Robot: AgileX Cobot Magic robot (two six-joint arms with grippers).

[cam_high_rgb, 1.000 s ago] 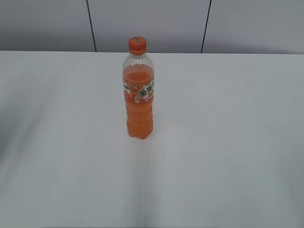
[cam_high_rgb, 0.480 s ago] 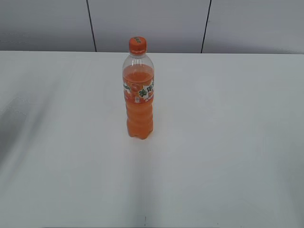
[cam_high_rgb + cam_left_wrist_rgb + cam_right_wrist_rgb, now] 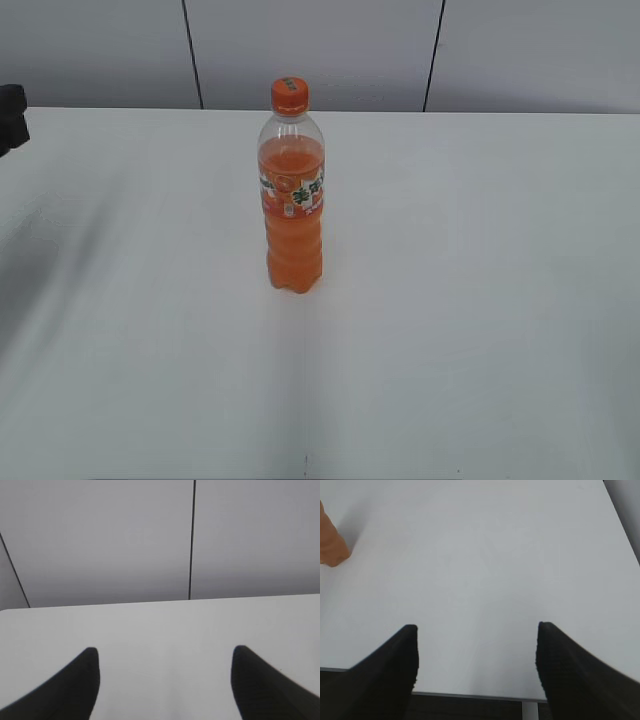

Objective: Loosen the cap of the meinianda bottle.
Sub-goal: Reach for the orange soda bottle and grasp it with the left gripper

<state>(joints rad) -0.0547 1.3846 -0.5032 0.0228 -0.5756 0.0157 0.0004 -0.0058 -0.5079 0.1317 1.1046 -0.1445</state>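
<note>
Nearest in the exterior view is the white table (image 3: 450,380), matte and plain, with a faint grey shadow falling across its left side. Toward the middle stands the meinianda bottle (image 3: 292,215), upright on the tabletop, orange drink filling it to the shoulder, its label band wrapped around the upper body. The cap (image 3: 289,95) sits on the neck, seen against the wall. Nothing touches the bottle.

At the far left edge a dark shape (image 3: 12,118) pokes into the frame (too little of it shows to say what part of the arm it is).

Behind the table runs a grey panelled wall (image 3: 310,50) with thin dark vertical seams.

The left gripper (image 3: 165,680) hangs over bare tabletop with its two dark fingers spread wide, nothing between them; its view faces the wall and the bottle does not appear there. The right gripper (image 3: 476,665) is likewise spread wide and empty, near the table's front edge; only the bottle's orange base shows, cut off at that view's upper left.
</note>
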